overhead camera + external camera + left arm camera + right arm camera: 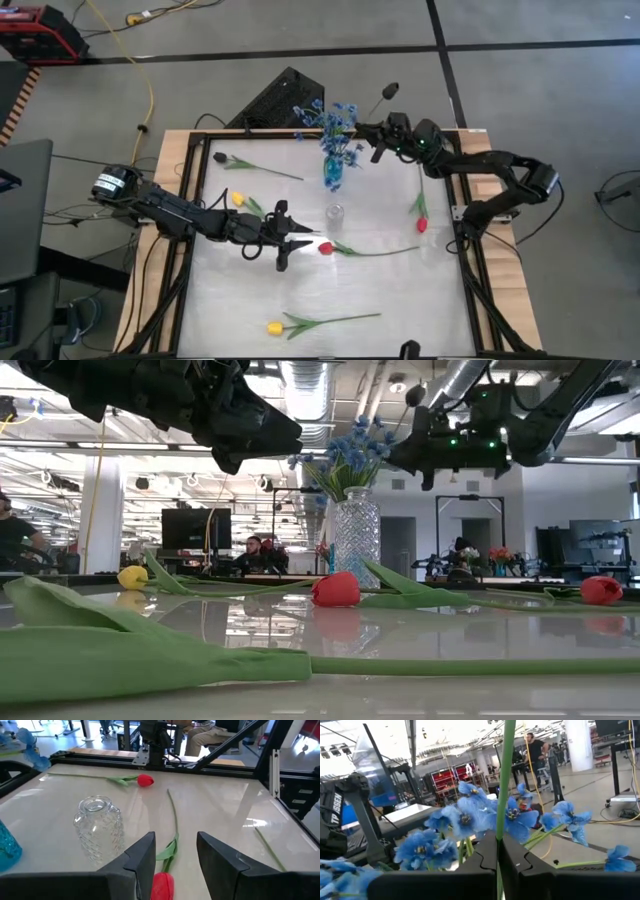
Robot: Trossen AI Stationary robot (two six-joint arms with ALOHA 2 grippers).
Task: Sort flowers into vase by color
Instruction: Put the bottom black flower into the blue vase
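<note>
My left gripper [298,243] hangs open above a red tulip [161,885], one finger on either side of the bloom [325,247]; the low view shows it well off the table. My right gripper [380,135] is beside the bunch of blue blossoms [335,122], which stands in the blue vase [333,177]. It is shut on a dark-bloomed flower [390,91]. On the table lie a second red tulip [421,223], two yellow tulips [238,199] [275,327] and another dark bloom [220,158]. My right gripper pinches the green stem [503,815] of the dark-bloomed flower between its two fingers, which lie across it. The stem rises upright above the fingers, the bloom [415,395] on top, lifted clear. Its lower end is hidden by the gripper and the blue blossoms.
A clear cut-glass vase [335,213] stands empty near the table's middle, just beyond my left gripper and nearer than the blue vase. The tulips' long stems [380,251] stretch across the white tabletop. A raised frame [470,280] borders the table.
</note>
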